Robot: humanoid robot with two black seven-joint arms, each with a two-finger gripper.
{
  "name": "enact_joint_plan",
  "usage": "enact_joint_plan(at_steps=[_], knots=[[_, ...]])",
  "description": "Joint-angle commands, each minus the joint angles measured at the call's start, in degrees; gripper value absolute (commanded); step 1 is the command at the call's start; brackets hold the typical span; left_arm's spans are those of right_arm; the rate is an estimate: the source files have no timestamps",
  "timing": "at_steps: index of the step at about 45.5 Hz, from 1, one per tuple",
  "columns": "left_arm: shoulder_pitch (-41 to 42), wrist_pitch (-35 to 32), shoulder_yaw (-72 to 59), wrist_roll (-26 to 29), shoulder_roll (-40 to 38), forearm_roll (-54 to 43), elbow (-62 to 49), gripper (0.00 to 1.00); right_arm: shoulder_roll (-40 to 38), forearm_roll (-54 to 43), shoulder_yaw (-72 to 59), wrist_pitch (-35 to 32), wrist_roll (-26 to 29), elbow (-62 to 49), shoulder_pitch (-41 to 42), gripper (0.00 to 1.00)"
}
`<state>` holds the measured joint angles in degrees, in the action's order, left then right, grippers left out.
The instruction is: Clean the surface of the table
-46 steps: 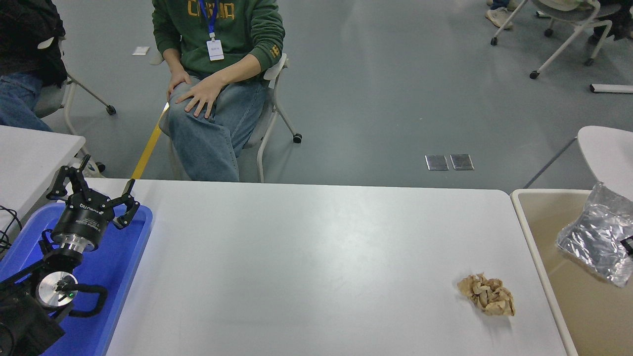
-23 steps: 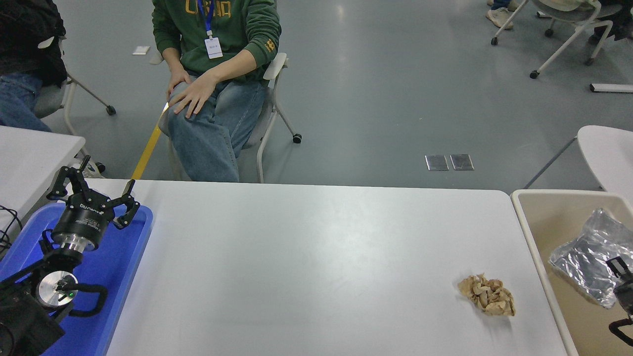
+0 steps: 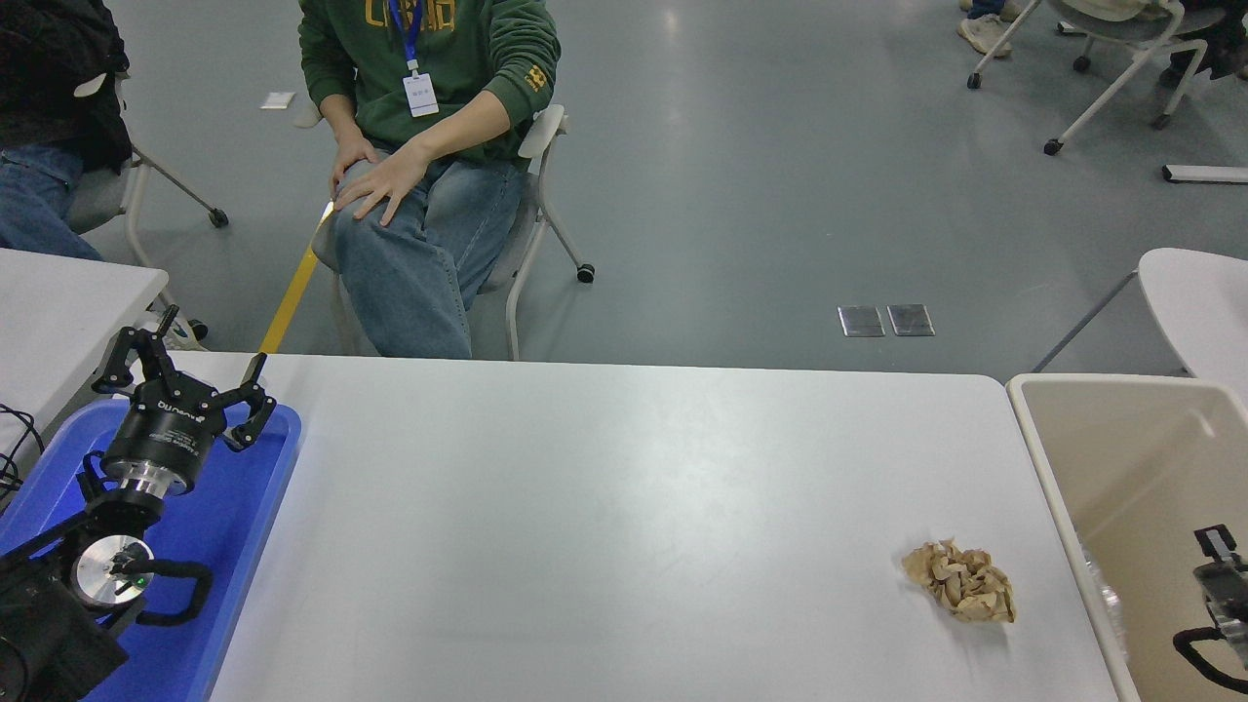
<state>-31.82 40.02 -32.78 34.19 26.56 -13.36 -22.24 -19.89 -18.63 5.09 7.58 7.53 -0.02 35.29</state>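
The white table surface [image 3: 604, 487] fills the middle of the head view. A crumpled brown paper wad [image 3: 960, 582] lies on it near the right front. Only part of my right gripper [image 3: 1219, 580] shows at the lower right edge, over the inside of the beige bin [image 3: 1063, 390], and nothing is seen in it. A sliver of shiny plastic [image 3: 1107, 604] shows low against the bin's left wall. My left gripper [image 3: 185, 378] is parked open and empty above the blue tray [image 3: 263, 507] at the lower left.
A person in a green sweatshirt [image 3: 429, 58] sits on a chair at the far side, hands on the knees. A smaller white table [image 3: 58, 302] stands at the left, another white top [image 3: 1194, 292] at the right.
The silver bag that hung over the bin has dropped down inside it, nearly out of sight. My right gripper has sunk lower at the right edge. The left arm has not moved.
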Motion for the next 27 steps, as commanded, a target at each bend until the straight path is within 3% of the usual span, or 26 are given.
enact_joint_plan(at_steps=[1,13,27], knots=[[0.0,0.1,0.0,0.0,0.1,0.0,0.0,1.0,0.0,1.9,0.4,-0.1,0.1,0.5,0.9,1.0],[0.0,0.1,0.0,0.0,0.0,0.0,0.0,1.0,-4.6,3.2,0.5,-0.5,0.1,4.8,3.3,1.0],[0.0,0.0,0.0,0.0,0.0,0.0,0.0,1.0,-18.1,5.6,11.2,-0.5,-0.5,25.8,4.9,1.0]])
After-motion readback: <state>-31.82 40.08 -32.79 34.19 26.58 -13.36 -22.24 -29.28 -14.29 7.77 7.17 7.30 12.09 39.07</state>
